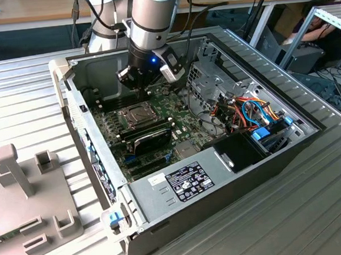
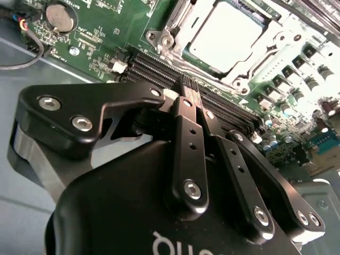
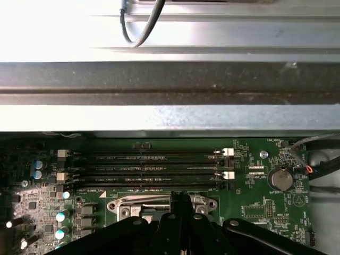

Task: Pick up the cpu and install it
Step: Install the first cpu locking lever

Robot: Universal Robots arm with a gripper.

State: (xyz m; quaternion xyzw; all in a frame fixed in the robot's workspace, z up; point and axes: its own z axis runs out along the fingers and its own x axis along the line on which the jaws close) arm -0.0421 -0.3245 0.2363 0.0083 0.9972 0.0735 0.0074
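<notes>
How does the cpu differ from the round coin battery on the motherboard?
The cpu is square with a pale, dull top; the coin battery is round and shinier. The cpu is far larger than the battery. The cpu lies inside a metal socket frame; the battery sits in its own holder. Both lie flat on the green motherboard.

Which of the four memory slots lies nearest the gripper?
The black-latched slot directly beside the socket frame; the other three lie farther from the gripper, toward the case wall.
</notes>
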